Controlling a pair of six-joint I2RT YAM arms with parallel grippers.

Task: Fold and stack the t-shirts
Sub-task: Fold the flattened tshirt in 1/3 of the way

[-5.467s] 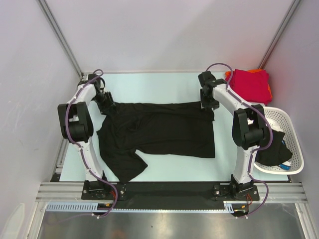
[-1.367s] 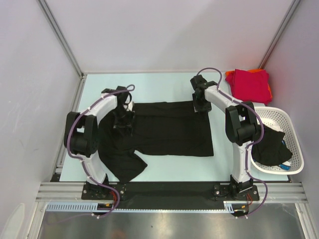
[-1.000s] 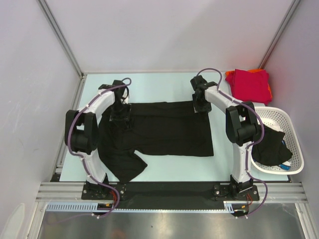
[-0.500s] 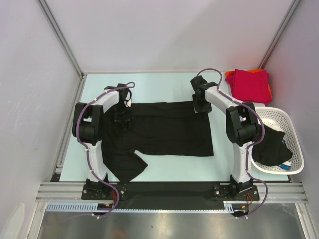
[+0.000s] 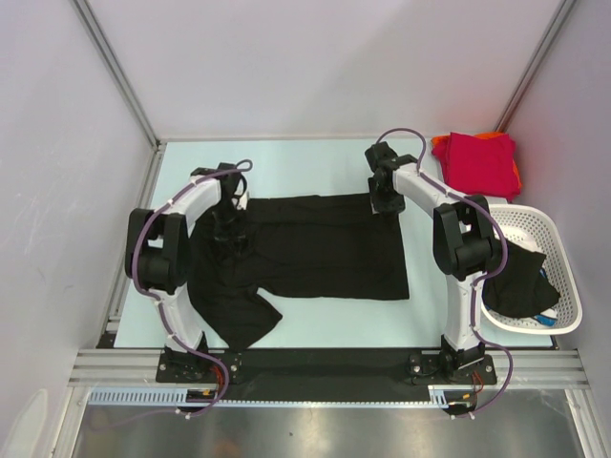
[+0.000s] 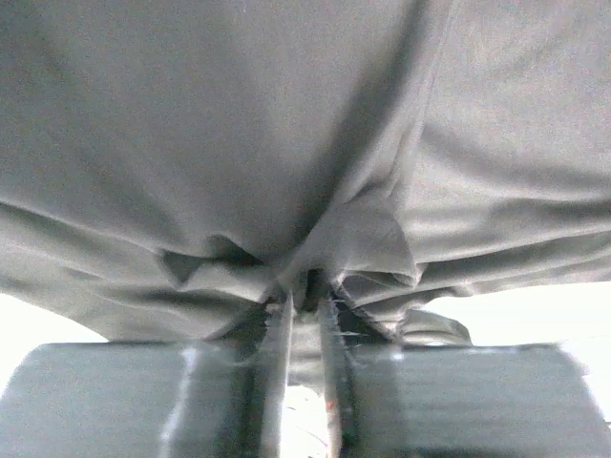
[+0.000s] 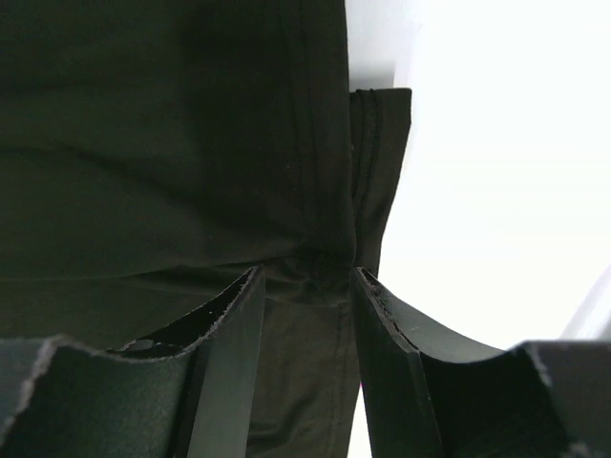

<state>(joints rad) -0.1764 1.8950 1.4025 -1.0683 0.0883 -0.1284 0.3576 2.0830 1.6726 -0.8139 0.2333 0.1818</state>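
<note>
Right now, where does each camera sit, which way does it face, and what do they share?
Top external: above and behind the arms, looking down on the black t-shirt spread on the table; both arms show, left gripper over the shirt's left part and right gripper at its far edge.
Left wrist: on the left arm, looking along its fingers at bunched cloth pinched between them.
Right wrist: on the right arm, looking past its fingers at a hemmed corner.
Shared: all three see the black t-shirt.

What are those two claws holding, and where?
Left gripper pinches a bunched fold of the black t-shirt. Right gripper straddles its hem corner; grip unclear.
</note>
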